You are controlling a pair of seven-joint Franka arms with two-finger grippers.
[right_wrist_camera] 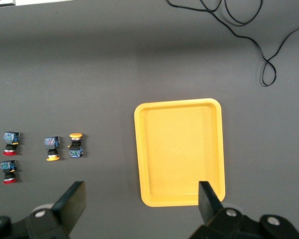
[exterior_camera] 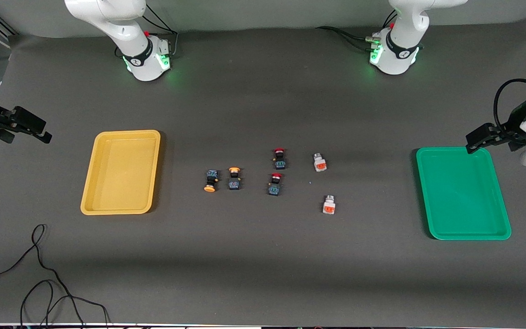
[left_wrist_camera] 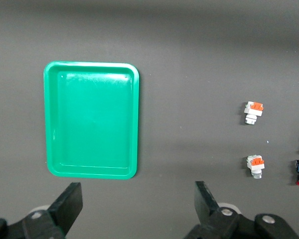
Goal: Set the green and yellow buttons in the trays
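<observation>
The yellow tray (exterior_camera: 121,171) lies empty toward the right arm's end of the table, and the green tray (exterior_camera: 463,192) lies empty toward the left arm's end. Between them lie two dark buttons with orange-yellow caps (exterior_camera: 211,181) (exterior_camera: 234,178) and two white buttons with orange-red ends (exterior_camera: 319,162) (exterior_camera: 328,204). My left gripper (exterior_camera: 473,142) hangs open and empty over the table by the green tray's corner. My right gripper (exterior_camera: 44,135) hangs open and empty over the table past the yellow tray. The left wrist view shows the green tray (left_wrist_camera: 92,119) and the white buttons (left_wrist_camera: 253,112) (left_wrist_camera: 255,166). The right wrist view shows the yellow tray (right_wrist_camera: 179,152) and the yellow-capped buttons (right_wrist_camera: 52,148) (right_wrist_camera: 75,145).
Two dark blocks with red caps (exterior_camera: 279,158) (exterior_camera: 275,183) lie between the yellow-capped and the white buttons. A loose black cable (exterior_camera: 39,274) lies on the table nearer the front camera than the yellow tray. The arm bases (exterior_camera: 146,59) (exterior_camera: 395,55) stand at the table's back.
</observation>
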